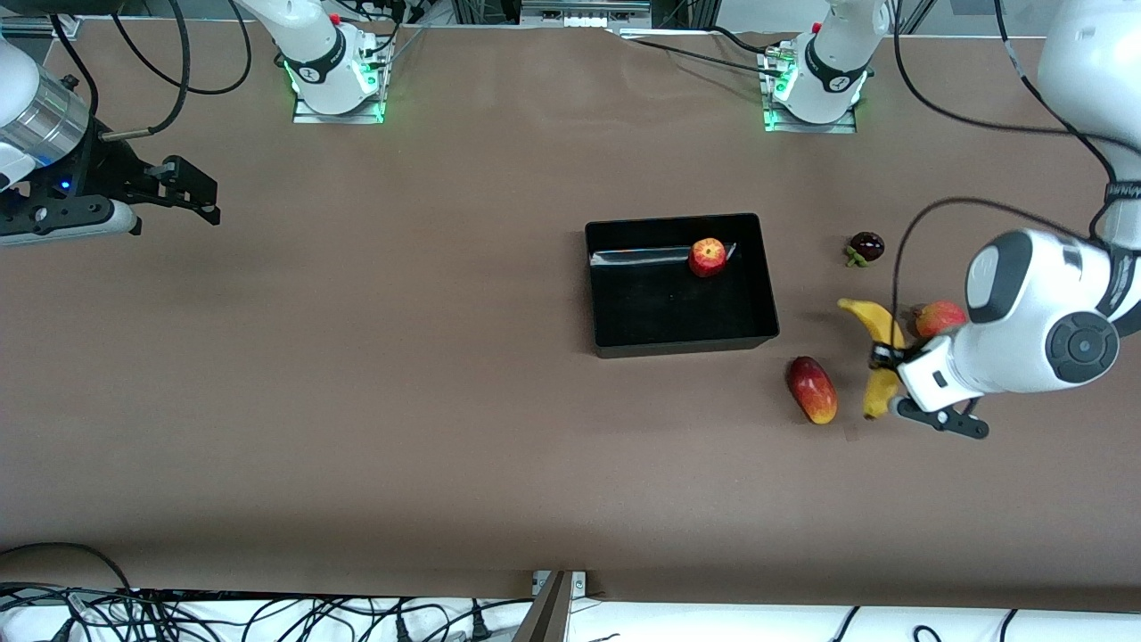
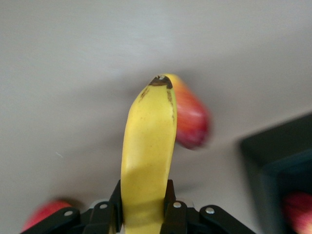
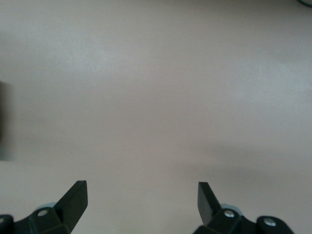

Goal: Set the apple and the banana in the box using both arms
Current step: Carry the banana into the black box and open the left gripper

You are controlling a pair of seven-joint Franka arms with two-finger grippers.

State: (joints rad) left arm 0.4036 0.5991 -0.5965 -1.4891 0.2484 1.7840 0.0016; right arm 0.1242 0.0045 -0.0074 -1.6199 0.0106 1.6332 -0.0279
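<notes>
The yellow banana (image 1: 877,332) hangs between two red fruits toward the left arm's end of the table. My left gripper (image 1: 885,359) is shut on its middle. In the left wrist view the black fingers (image 2: 174,207) press both sides of the banana (image 2: 148,146). It is off the table. The small red apple (image 1: 708,257) sits inside the black box (image 1: 685,342), against the wall nearest the robots' bases. The box's corner (image 2: 278,146) and the apple (image 2: 297,212) also show in the left wrist view. My right gripper (image 1: 201,192) waits open over bare table at the right arm's end, and its view shows nothing between the jaws (image 3: 141,195).
An oblong red-yellow fruit (image 1: 812,390) lies between the banana and the box, nearer the front camera. A round red-orange fruit (image 1: 940,316) sits beside the banana under the left arm. A dark purple fruit (image 1: 866,245) lies nearer the robots' bases.
</notes>
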